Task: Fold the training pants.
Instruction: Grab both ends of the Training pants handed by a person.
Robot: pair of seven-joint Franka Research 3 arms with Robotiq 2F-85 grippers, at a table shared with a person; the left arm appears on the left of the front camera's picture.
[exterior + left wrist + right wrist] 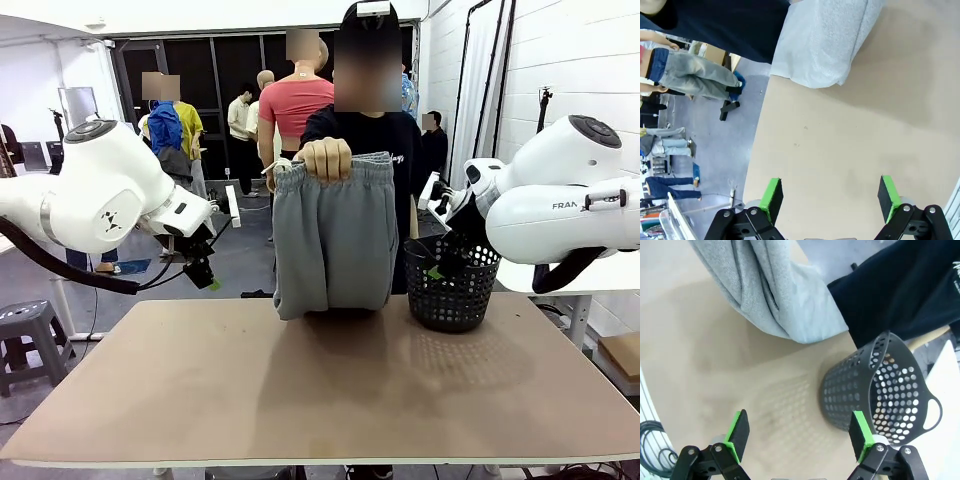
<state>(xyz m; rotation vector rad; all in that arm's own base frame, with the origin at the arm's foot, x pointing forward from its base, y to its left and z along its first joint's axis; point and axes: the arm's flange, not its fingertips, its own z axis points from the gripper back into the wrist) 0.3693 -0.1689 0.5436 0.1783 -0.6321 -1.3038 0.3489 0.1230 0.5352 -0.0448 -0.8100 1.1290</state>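
Observation:
A person across the table holds the light grey training pants (335,240) up by the waistband with one hand (326,158); their folded lower end rests on the table's far edge. The pants also hang at the top of the left wrist view (825,40) and the right wrist view (765,290). My left gripper (205,272) hovers open left of the pants, above the table's far left; its green-padded fingers stand wide apart (830,197) over bare tabletop. My right gripper (437,262) is open beside the basket, its fingers spread (801,432) with nothing between them.
A black perforated plastic basket (452,290) stands at the table's far right, right of the pants, also seen close by the right gripper (875,385). The brown tabletop (320,390) stretches toward me. A grey stool (30,335) sits on the floor at left.

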